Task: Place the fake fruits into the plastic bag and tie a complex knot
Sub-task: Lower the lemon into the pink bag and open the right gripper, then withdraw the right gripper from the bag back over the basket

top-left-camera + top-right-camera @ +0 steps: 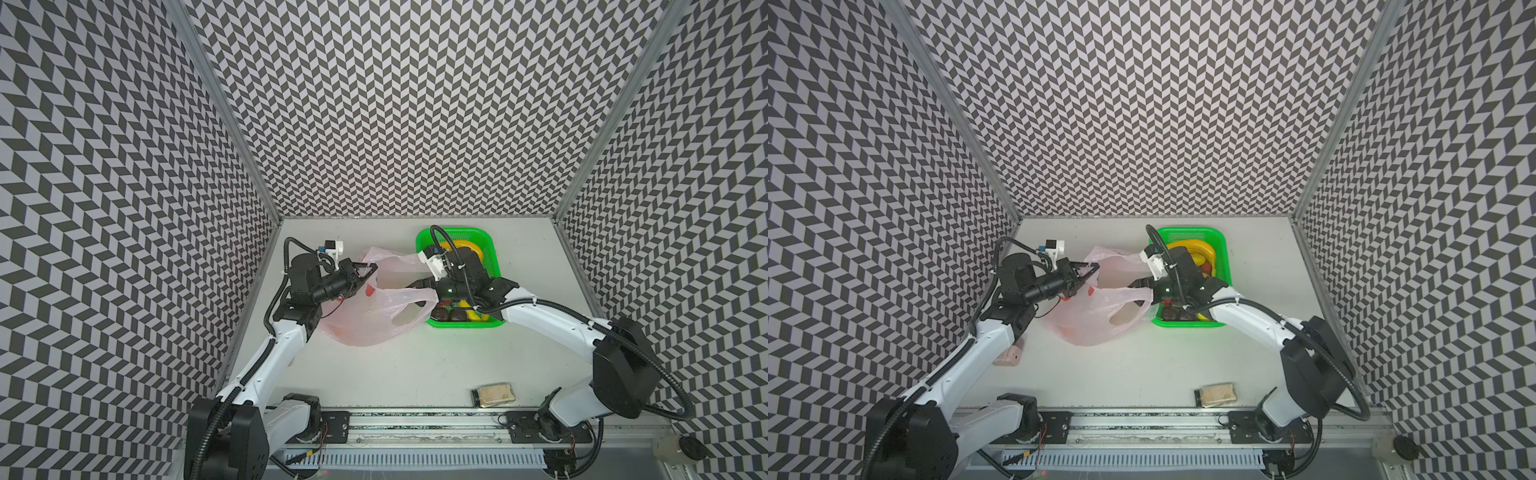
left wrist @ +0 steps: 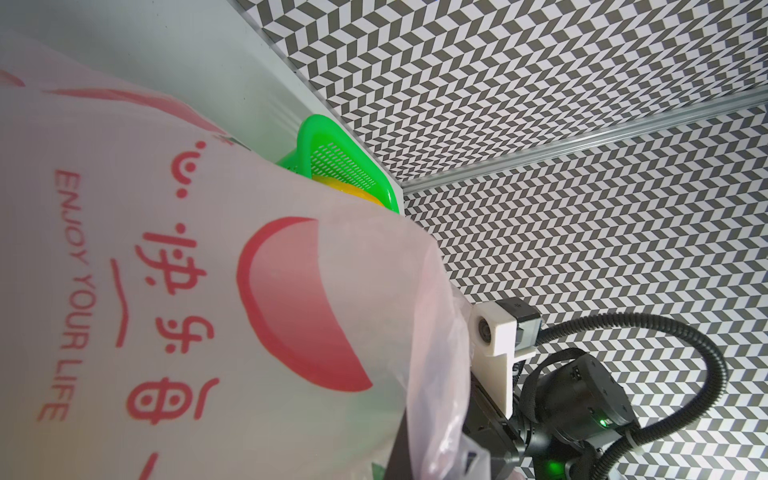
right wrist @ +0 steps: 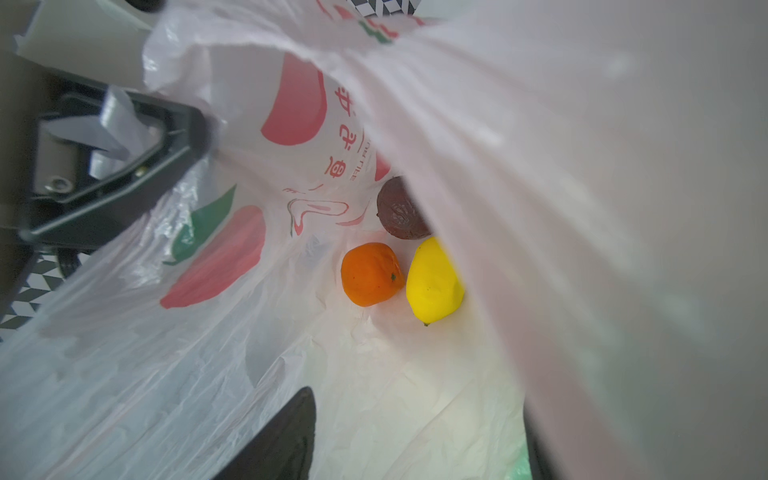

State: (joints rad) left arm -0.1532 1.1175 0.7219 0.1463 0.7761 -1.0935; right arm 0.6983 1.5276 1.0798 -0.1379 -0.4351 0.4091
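Right wrist view: looks into the bag point(image 3: 249, 374). An orange point(image 3: 371, 274), a lemon point(image 3: 434, 280) and a brown fruit point(image 3: 401, 210) lie close together at its bottom, the orange and lemon touching.
Bag: in both top views it lies on the counter point(image 1: 415, 365) between the two arms. Its mouth is turned toward the basket point(image 1: 492, 253) and its upper rim is lifted. It is thin, pink and see-through, with red peach prints.
Left end effector point(image 1: 372, 268): clenched on the bag's upper rim, holding it up off the counter. The right wrist view shows film pinched at its tip.
Right end effector point(image 1: 417, 294): at the bag's mouth, released, jaws apart with nothing between them. One finger point(image 3: 282, 436) shows inside the bag; the other is hidden behind film.
Handle point(image 1: 430, 309): this loop stands open off the counter at the right end effector, untied.
Basket: green mesh, on the far right part of the counter, partly under the right arm. It holds bananas point(image 1: 461, 245) at its far end and dark fruits point(image 1: 451, 315) at its near end.
Left wrist view: mostly the bag's printed side, with a basket corner behind it.
Packet point(image 1: 494, 397): tan, near the counter's front edge, well apart from the bag.
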